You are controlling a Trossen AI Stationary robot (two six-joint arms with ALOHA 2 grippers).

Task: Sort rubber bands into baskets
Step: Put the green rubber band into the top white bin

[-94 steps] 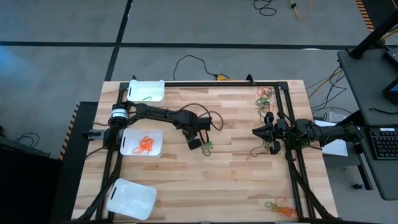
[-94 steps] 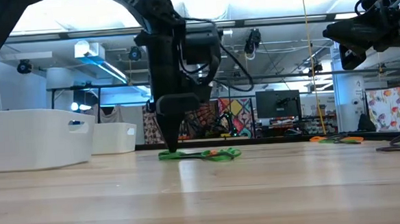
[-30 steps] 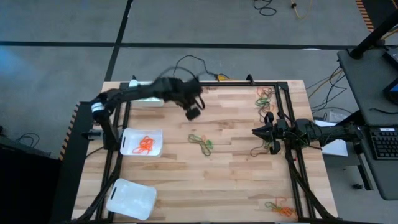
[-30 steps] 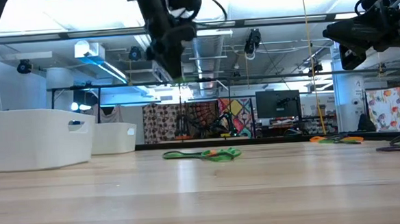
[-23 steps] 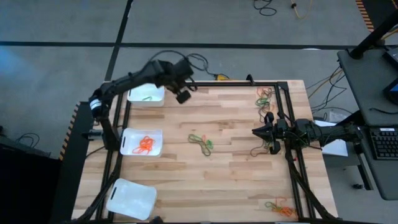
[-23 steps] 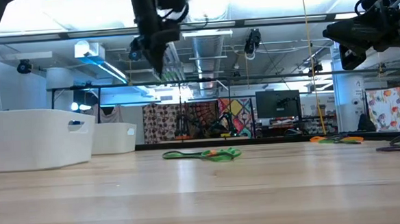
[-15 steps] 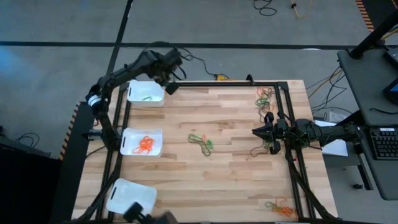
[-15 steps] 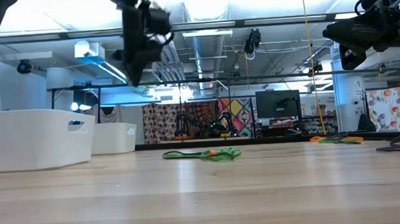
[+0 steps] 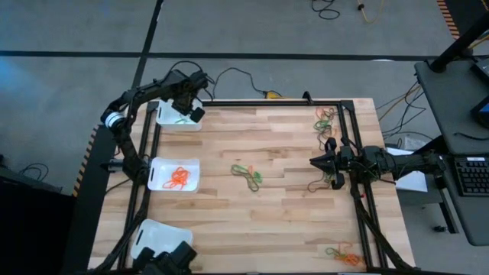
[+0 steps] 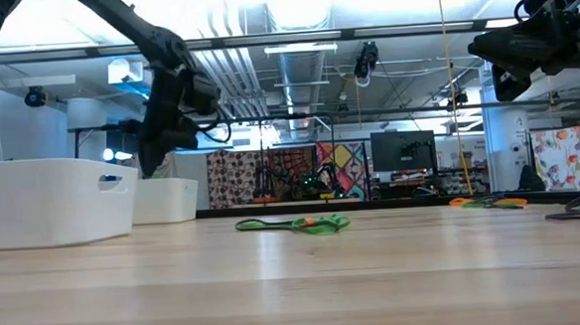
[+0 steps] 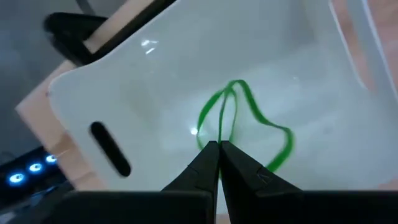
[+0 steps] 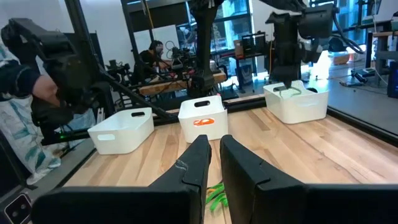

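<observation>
Three white baskets stand along the table's left side: the far one (image 9: 179,112), the middle one (image 9: 174,174) with orange rubber bands in it, and the near one (image 9: 160,243). My left gripper (image 9: 191,111) hangs over the far basket (image 11: 124,93), pointing steeply down and shut on a green rubber band (image 11: 217,115). More green band (image 11: 280,143) shows beyond it, against the basket's floor. Loose rubber bands (image 9: 247,175) lie at the table's middle. My right gripper (image 9: 313,162) waits at the right edge, level, its fingers (image 12: 198,155) nearly together with nothing between them. My left gripper pinches the green rubber band at its fingertips (image 11: 210,149), coming from above. The band's thin loop (image 11: 231,93) reaches out past the tips over the basket's floor. Whether its far end rests on that floor, I cannot tell.
More band clusters lie at the far right (image 9: 326,117), beside my right gripper (image 9: 330,182) and at the near right corner (image 9: 341,254). A black frame (image 9: 267,101) runs round the table. A dark shape (image 9: 176,260) shows at the near left edge.
My left gripper has swung from above the table's far middle toward the far left corner and risen over the far basket, turning as it went. It has stayed shut. The pile at the table's middle has kept still.
</observation>
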